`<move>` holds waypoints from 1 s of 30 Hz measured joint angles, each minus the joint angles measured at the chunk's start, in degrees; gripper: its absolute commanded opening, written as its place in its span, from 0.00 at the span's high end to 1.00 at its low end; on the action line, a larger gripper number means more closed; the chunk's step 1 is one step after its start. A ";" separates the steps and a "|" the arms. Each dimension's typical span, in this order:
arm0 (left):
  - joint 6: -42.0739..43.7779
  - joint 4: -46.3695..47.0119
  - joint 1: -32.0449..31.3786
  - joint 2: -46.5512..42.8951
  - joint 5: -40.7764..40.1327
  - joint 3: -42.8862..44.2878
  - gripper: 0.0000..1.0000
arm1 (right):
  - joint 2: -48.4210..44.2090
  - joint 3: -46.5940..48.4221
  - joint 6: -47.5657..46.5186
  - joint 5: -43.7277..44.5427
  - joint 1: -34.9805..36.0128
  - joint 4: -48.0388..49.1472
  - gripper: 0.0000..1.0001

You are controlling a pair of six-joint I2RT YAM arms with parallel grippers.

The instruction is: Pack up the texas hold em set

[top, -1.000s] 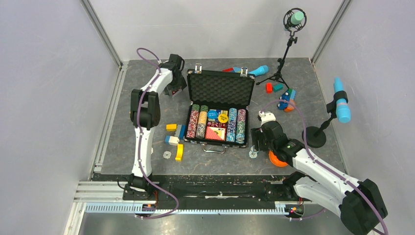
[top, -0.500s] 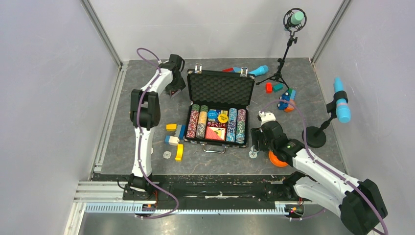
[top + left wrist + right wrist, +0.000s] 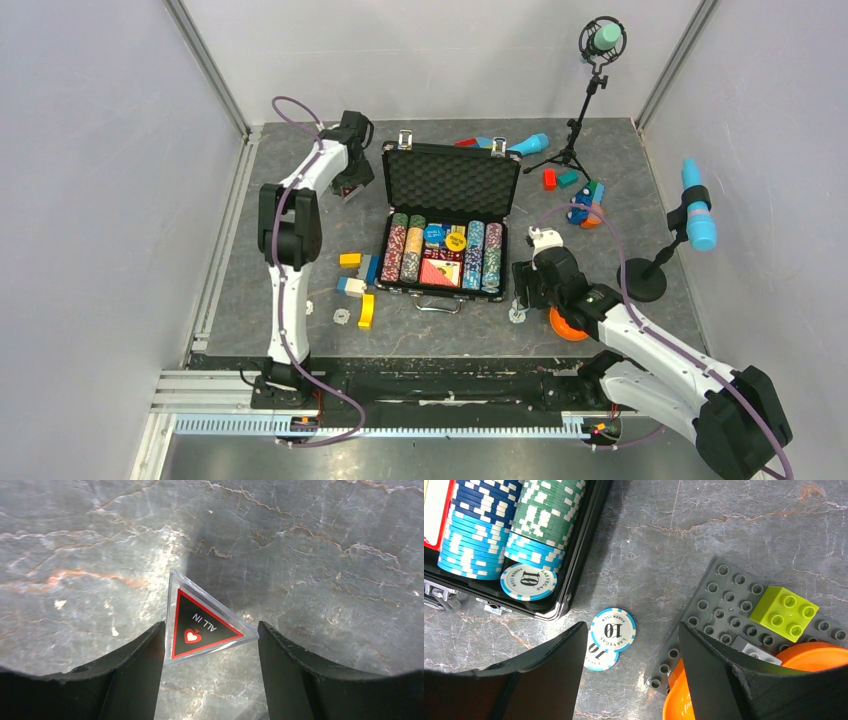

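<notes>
Black and open, the briefcase (image 3: 445, 291) sits in the middle of the table (image 3: 250, 250) with its foam lid (image 3: 452, 182) standing up. Rows of poker chips (image 3: 440, 250) and a red card deck (image 3: 440, 272) are already inside, so most of the packing looks done. Some bits are left outside. The left claw (image 3: 210, 629), far back beside the lid, is clamped on a clear triangle marker (image 3: 200, 627) that says ALL IN, and both fingers touch its edges. The right claw (image 3: 632, 626) hangs with its fingers apart over two loose blue chips (image 3: 613, 629) lying just beside the case's near right corner. These need to go in, and then the lid needs to shut. I cannot tell if the triangle is off the table. The lower chip is partly covered by the upper one. An orange thing (image 3: 819, 655) is cut off at the edge.
</notes>
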 measured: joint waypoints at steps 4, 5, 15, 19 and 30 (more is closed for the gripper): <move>0.22 0.22 0.02 -4.15 -1.18 -2.23 0.41 | -0.02 0.00 0.02 -0.22 0.00 -0.02 0.30; 0.31 0.24 0.02 -5.33 -1.31 -2.86 0.41 | -0.02 0.00 0.02 -0.26 0.00 -0.02 0.30; 0.31 4.22 0.00 -22.18 -2.47 -19.96 0.41 | -0.79 0.00 0.42 -0.68 0.00 -0.02 0.29; -0.35 5.95 -0.07 -34.29 -1.84 -33.79 0.40 | -1.46 0.00 0.63 -0.66 0.00 -0.02 0.29; -3.02 7.98 -12.74 -54.18 -0.90 -50.23 0.41 | -1.55 0.59 0.66 -0.33 0.00 -0.17 0.28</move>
